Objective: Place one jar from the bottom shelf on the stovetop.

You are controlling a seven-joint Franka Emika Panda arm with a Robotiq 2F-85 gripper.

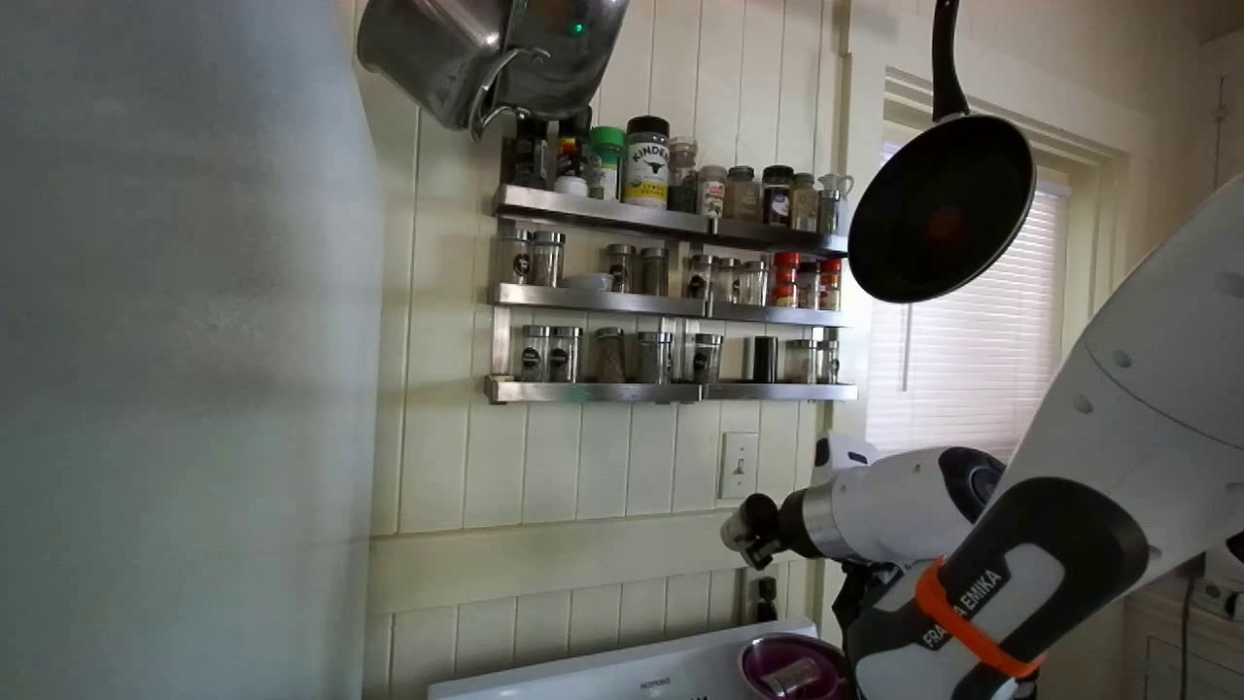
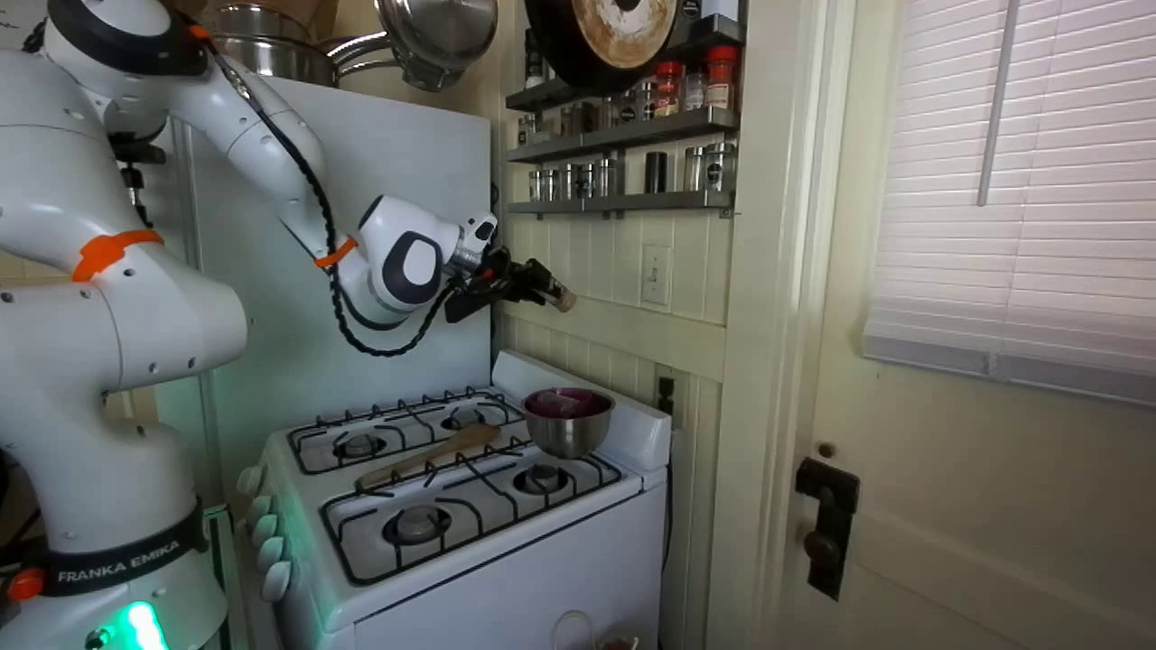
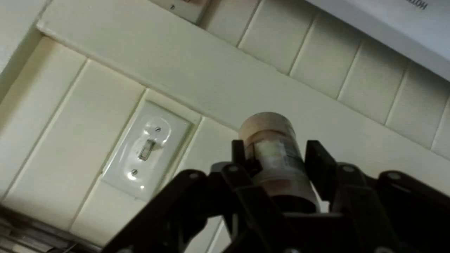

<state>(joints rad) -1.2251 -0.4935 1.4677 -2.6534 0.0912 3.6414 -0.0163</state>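
My gripper is shut on a jar with a pale end and a paper label. The fingers are on both sides of the jar's body. In an exterior view the held jar is tilted, above and behind the stovetop, near the wall. It also shows in an exterior view, where the arm hides most of the gripper. The bottom shelf is a silver ledge with several glass jars, higher on the wall than the gripper. The range's white back panel and the metal bowl show in that view.
A metal bowl with a purple inside stands at the stovetop's back corner, with a jar-like thing in it. A wooden spoon lies across the black grates. A frying pan and pots hang above. A switch plate is on the wall.
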